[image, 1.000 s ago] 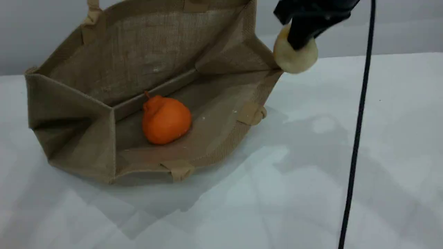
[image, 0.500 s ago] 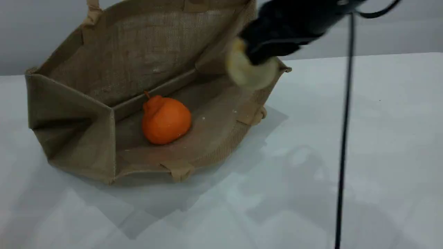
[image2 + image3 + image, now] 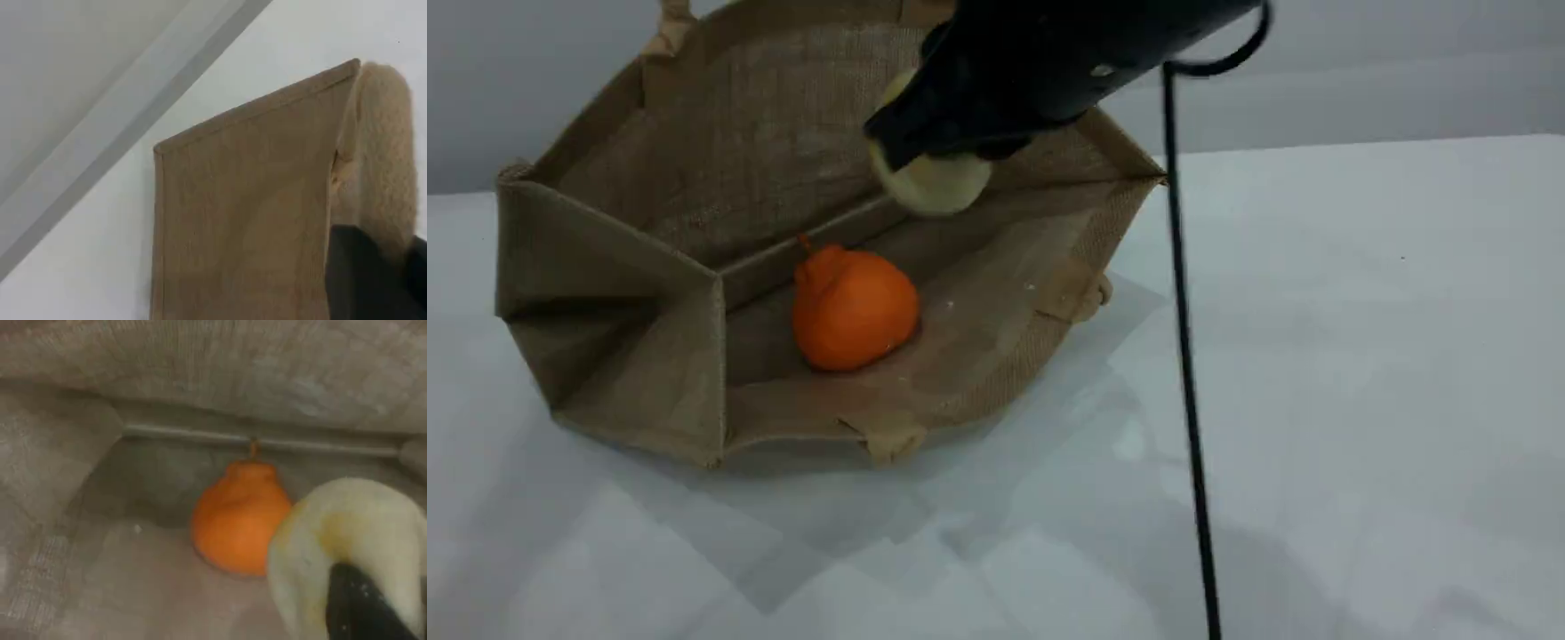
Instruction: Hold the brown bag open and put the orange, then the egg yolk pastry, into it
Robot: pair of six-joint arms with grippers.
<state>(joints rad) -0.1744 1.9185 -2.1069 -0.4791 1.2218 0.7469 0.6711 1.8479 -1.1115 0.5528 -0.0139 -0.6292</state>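
The brown bag [image 3: 649, 293] lies on its side with its mouth held wide toward the camera. The orange [image 3: 854, 307] rests inside it on the lower wall. Above the bag's inside, my right gripper [image 3: 938, 156] is shut on the egg yolk pastry [image 3: 934, 187], up and right of the orange. The right wrist view shows the egg yolk pastry [image 3: 353, 533] on the right gripper [image 3: 357, 603], with the orange [image 3: 237, 520] below it inside the bag [image 3: 200, 360]. In the left wrist view my left gripper [image 3: 373, 280] is shut on the bag's beige handle [image 3: 383, 153] beside the bag's panel [image 3: 240, 213].
A black cable [image 3: 1183, 311] hangs from the right arm down across the white table [image 3: 1360, 356] to the right of the bag. Two beige handle ends [image 3: 894, 440] [image 3: 1080, 293] stick out at the bag's front rim. A grey wall runs behind.
My right gripper has carried the pastry left, from beside the bag's right corner to over the bag's inside. The bag's upper wall has shifted slightly. The orange has not moved.
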